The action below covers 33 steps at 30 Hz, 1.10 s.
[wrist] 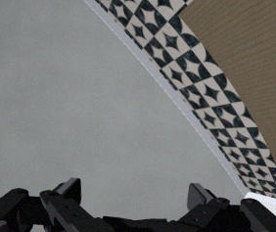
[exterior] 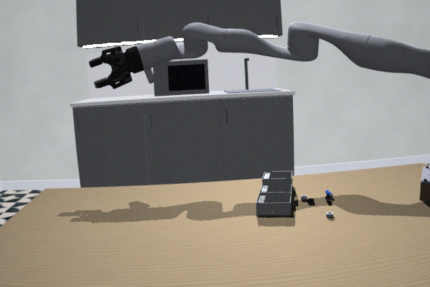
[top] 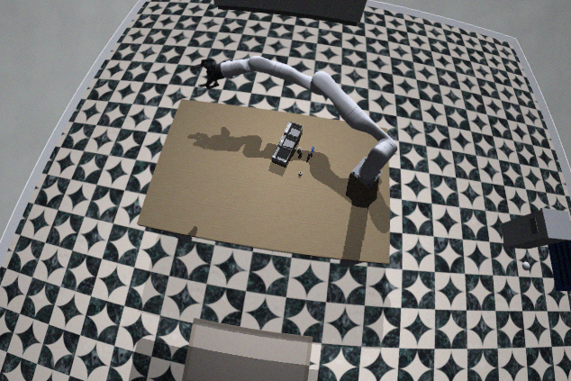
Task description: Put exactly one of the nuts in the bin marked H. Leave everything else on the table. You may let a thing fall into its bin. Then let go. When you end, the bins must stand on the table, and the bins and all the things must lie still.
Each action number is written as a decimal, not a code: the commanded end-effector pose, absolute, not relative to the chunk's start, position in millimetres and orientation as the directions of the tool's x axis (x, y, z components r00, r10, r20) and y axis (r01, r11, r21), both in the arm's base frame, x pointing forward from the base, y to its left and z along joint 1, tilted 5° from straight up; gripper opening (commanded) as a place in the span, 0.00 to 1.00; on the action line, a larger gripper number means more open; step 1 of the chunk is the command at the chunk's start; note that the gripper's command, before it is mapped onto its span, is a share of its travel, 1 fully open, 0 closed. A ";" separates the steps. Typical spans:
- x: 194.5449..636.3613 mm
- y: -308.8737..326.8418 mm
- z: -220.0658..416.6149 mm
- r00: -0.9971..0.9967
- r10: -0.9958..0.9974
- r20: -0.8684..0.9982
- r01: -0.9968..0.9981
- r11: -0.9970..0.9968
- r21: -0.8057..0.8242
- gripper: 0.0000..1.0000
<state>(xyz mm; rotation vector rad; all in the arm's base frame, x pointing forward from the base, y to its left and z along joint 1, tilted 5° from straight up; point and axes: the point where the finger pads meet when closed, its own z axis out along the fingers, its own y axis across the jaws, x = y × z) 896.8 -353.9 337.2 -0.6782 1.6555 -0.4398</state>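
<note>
End effector (exterior: 101, 72) hangs high with jaws spread wide and nothing between them, far off at nine o'clock from the bins (exterior: 275, 197). On the worktop (exterior: 138, 249), two nuts: one (exterior: 304, 197) just beside the bins at three o'clock, another (exterior: 329, 214) near at four. Small, hard metal, likely light and slick: pinch across the outer flats, squarely.

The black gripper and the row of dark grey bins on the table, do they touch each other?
Apart. The exterior view shows the black gripper high in the air, far left of the row of dark grey bins standing on the table.
</note>
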 end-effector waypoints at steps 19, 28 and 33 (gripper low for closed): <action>897.7 -353.1 323.2 -0.095 -0.650 -0.754 -0.187 0.755 -0.628 0.09; 902.2 -348.1 248.4 -0.095 -0.650 -0.754 -0.188 0.755 -0.628 0.09; 904.3 -345.9 215.2 -0.095 -0.650 -0.754 -0.188 0.755 -0.628 0.09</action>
